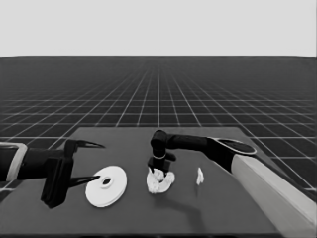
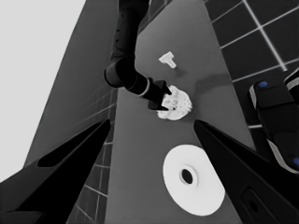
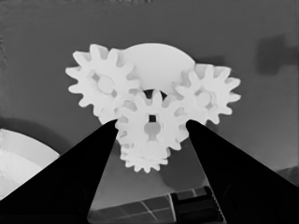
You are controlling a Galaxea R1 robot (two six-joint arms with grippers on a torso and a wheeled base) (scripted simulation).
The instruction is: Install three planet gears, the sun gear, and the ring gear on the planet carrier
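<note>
Four toothed gears (image 3: 152, 126) meshed on smaller round part (image 3: 156, 58), larger round part (image 1: 106, 186) apart

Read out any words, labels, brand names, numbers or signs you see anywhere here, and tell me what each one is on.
None: no text, number or sign shows in any view.
The larger round white part, the small white toothed gears on the smaller round white part, the thin white piece, the dark table and both arms are unmarked.
</note>
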